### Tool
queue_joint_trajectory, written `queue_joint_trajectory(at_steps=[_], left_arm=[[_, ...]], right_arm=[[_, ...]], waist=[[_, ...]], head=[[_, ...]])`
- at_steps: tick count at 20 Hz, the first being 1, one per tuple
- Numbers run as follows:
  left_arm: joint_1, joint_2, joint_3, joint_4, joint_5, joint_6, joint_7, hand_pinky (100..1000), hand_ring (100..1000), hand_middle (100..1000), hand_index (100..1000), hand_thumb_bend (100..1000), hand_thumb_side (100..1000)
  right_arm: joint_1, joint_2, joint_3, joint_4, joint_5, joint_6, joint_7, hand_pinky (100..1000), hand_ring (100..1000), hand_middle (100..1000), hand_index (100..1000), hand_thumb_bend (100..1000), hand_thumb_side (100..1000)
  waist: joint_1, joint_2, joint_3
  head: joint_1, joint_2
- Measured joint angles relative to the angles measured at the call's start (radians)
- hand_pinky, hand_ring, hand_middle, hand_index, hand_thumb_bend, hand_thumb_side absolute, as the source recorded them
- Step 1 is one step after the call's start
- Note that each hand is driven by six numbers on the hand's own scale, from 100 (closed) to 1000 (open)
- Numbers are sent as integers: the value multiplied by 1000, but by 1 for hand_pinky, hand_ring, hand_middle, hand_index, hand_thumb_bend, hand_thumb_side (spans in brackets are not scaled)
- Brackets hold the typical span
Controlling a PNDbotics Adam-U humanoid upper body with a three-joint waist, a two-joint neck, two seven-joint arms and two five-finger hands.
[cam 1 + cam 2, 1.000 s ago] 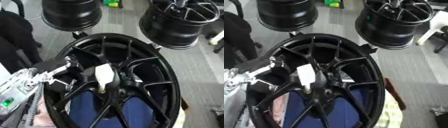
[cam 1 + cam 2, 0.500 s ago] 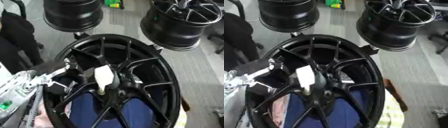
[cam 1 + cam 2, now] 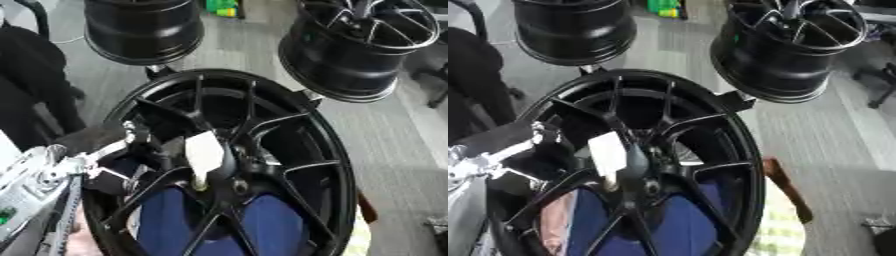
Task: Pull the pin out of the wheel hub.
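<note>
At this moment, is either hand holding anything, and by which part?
Cannot be told. The left hand reaches between the wheel's spokes beside the white pin, but its fingers are hidden. No right hand shows.

Spokes (image 3: pixel 262 112) crowd pin (image 3: pixel 203 155); gaps btwn them open; 2 rims (image 3: pixel 144 30) behind.

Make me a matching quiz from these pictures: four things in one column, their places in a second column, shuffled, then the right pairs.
Things:
1. large black spoked wheel rim
2. white pin
3. robot's left hand
4. small green object

Places:
A. on the floor at the far top edge
B. reaching between the spokes from the left side
C. sticking out of the hub at the wheel's middle
D. nearest the camera, filling the middle of the view

Pairs: 1-D, 2-C, 3-B, 4-A
</note>
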Motion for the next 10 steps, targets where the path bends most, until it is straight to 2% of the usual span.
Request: queue_joint_trajectory(at_steps=[2,3,10], left_arm=[[-1,0,0,0,0,0,0,728,700,591,735,244,202],[-1,0,0,0,0,0,0,728,700,591,735,244,202],[-1,-1,-1,0,0,0,0,729,701,591,735,244,199]], right_arm=[[-10,0,-6,-7,-12,20,-32,865,829,792,850,100,443],[-16,0,-9,-12,-21,32,-49,862,821,786,846,100,495],[-64,1,-19,-97,-113,113,-167,856,797,761,827,100,550]], waist=[[0,0,0],[0,0,0],[1,-2,2]], head=[[0,0],[0,0],[0,0]])
